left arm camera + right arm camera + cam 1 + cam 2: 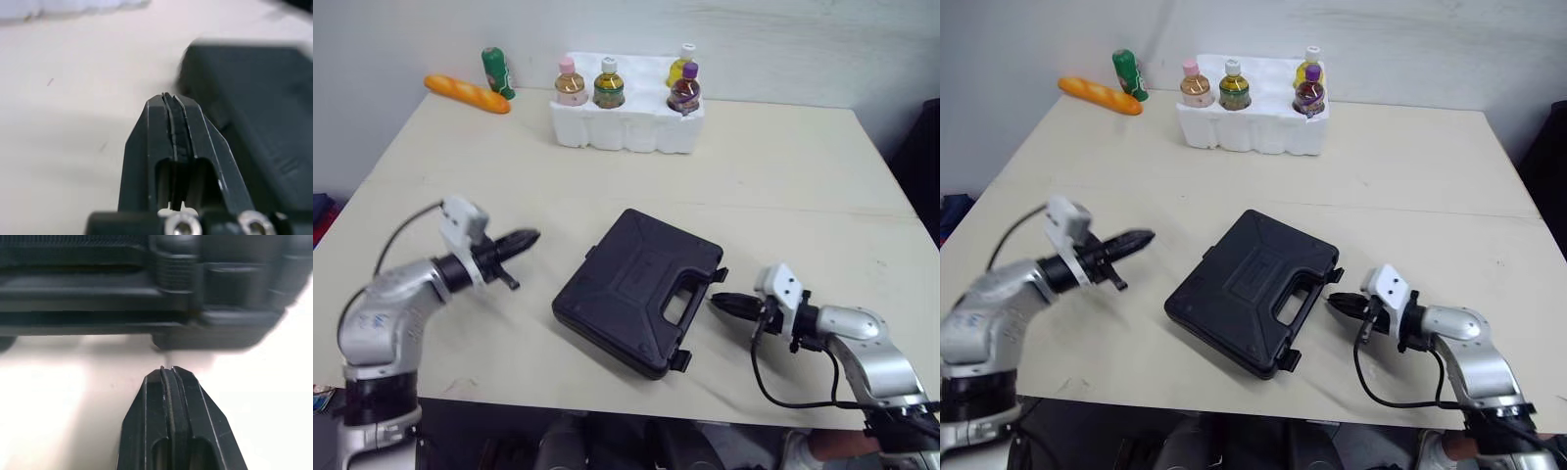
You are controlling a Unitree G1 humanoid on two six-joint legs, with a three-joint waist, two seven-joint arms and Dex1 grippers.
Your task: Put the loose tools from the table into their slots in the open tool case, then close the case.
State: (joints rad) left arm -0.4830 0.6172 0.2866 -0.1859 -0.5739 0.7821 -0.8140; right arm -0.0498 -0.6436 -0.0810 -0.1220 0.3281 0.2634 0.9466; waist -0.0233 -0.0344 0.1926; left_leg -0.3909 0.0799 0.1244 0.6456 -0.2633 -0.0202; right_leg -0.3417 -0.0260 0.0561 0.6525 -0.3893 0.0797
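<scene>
The black tool case [636, 284] lies flat in the middle of the desk [783, 176] with its lid down, so whatever is in its slots is hidden. Its handle [690, 292] edge faces the robot's right, and two latch tabs [718, 275] stick out from that edge, one at each end; whether they are fastened is hard to tell.

At the far side of the desk a white foam tray [626, 132] holds four upright bottles: a pink-capped one [570, 83], a white-capped one with a green label [609, 84], a yellow one [681, 63] and a purple-capped one [684, 90]. Left of the tray lie a bread loaf [467, 94] and, just behind it, a green bottle [497, 72].

The left claw [533, 235] hangs over bare desk to the left of the case, apart from it, its two black fingers pressed together on nothing. The right claw [713, 301] sits low by the handle edge, fingers likewise together and empty, its tip just short of the case.

The head views give the whole layout. The left wrist view adds only a blurred corner of the case past the joined fingertips. The right wrist view shows the case's side wall close up, with a ribbed knuckle on it and a thin strip of desk between the wall and the fingertips. The case is cut off at the edges of both wrist views.
</scene>
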